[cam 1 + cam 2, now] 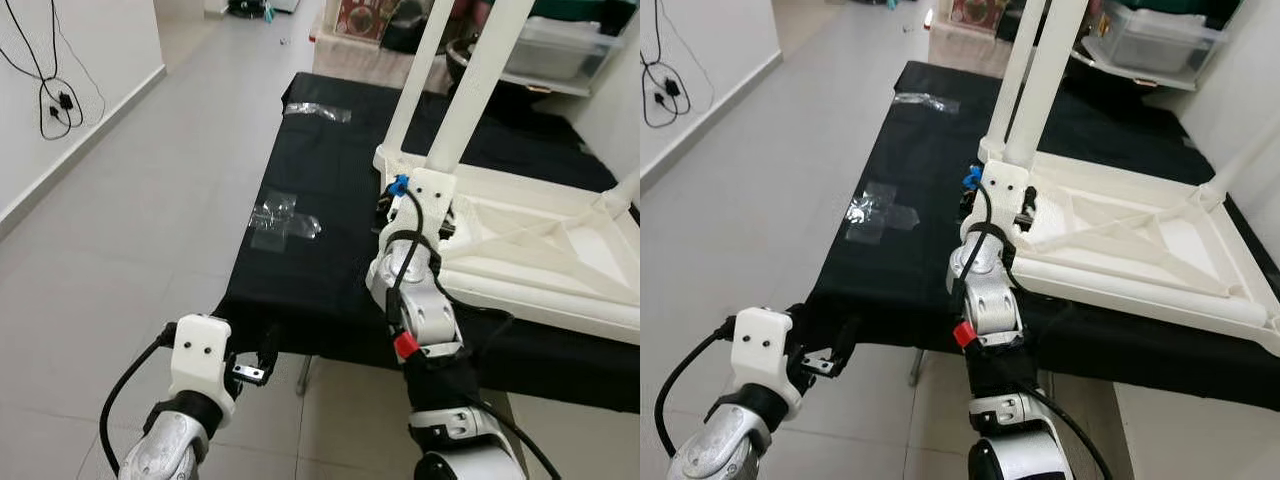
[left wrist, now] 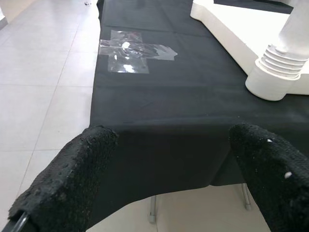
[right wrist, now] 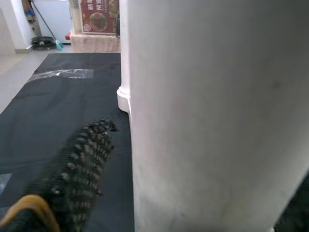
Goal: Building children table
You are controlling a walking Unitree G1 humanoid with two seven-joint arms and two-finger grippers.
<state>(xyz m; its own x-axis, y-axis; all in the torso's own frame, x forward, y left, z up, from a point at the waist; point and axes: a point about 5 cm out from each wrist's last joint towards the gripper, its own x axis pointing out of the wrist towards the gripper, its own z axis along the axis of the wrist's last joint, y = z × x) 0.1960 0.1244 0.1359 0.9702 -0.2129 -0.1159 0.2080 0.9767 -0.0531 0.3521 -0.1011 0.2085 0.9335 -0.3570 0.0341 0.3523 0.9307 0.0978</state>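
The white children's table [image 1: 530, 250] lies upside down on the black-covered tabletop [image 1: 330, 200], occupying the 1 to 3 o'clock part of the head views. Its underside faces up, showing moulded ribs. Two legs [image 1: 480, 80] rise from the near-left and far-left corners, one from each, tilted slightly toward 1 o'clock; their long axis runs up and away from the robot. A further leg is partly visible at the far right edge [image 1: 625, 190]. The top's long side appears to run from 10 toward 4 o'clock.

The right gripper [image 1: 400, 205] is partway up the nearer leg, above the corner socket. In the right wrist view the leg [image 3: 212, 111] sits clear of one black finger [image 3: 82, 164]; the jaws are not pinching it.

The left gripper [image 1: 255, 370] hovers off the near-left edge of the tabletop, jaws spread with nothing between them, as the left wrist view confirms by its two separated pads [image 2: 72, 179]. That view also shows a threaded collar at a leg base [image 2: 282, 65].

Judgement: the table looks like rigid, light moulded plastic, smooth and somewhat slippery. The leg is best held low, near its socket, where leverage is least.

Clear tape patches [image 1: 285, 215] lie on the cloth at 11 o'clock.
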